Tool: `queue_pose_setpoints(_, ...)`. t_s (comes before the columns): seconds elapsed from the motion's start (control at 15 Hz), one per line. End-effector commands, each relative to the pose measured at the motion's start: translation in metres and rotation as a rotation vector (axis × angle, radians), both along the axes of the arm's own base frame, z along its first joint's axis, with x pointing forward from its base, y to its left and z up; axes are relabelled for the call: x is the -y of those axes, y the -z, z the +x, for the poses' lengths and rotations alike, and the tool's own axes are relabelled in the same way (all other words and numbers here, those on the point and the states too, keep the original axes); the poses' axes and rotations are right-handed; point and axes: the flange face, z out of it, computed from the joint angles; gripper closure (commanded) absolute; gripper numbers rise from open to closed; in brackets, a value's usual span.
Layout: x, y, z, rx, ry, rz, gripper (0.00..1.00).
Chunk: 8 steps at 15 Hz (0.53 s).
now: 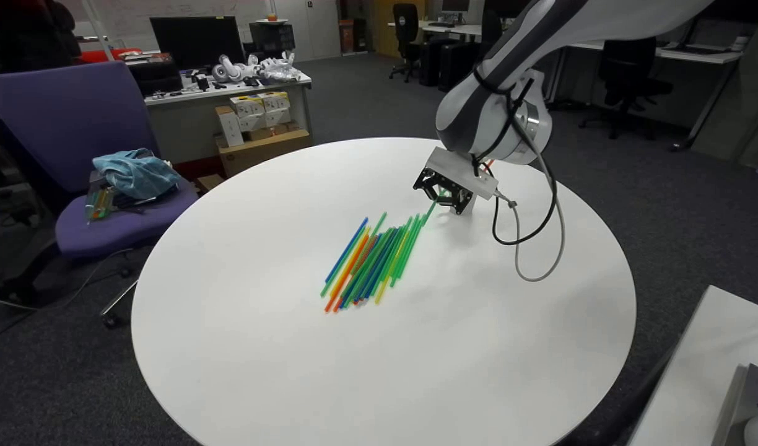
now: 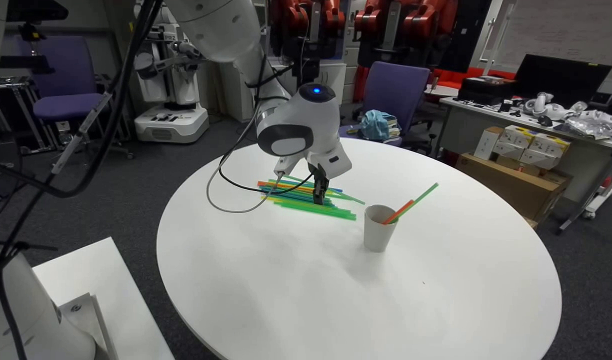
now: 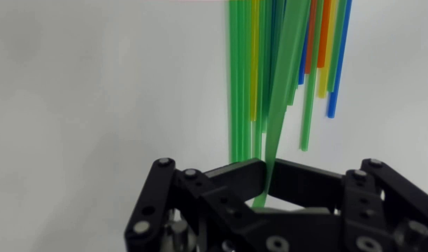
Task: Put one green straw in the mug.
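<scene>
Straws (image 2: 302, 206) in green, blue, yellow and orange lay bunched on the round white surface (image 2: 451, 310), left of the mug (image 2: 378, 235) in an exterior view. End effector (image 3: 269, 176) was over the bunch, also left of the mug, jaws drawn together on one green straw (image 3: 283, 84), which ran above the others in the wrist view. Contact with the straws below: could not tell. Mug stood upright, an orange straw (image 2: 399, 212) and a second green straw (image 2: 426, 194) leaning rightward out of it. Purple chair (image 2: 396, 90) with blue cloth (image 2: 375, 125) stood behind the mug; a cardboard box (image 2: 503, 182), farther right of it.
</scene>
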Motion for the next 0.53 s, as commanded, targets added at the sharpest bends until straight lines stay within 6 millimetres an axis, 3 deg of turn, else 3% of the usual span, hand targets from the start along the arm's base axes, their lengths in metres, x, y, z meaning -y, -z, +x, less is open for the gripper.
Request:
queue_pose_setpoints(0.0, -0.005, -0.025, -0.003, 0.024, -0.028, -0.003, 1.00)
queue_pose_setpoints(0.47, 0.024, -0.028, 0.002, 0.038, 0.053, 0.092, 1.00)
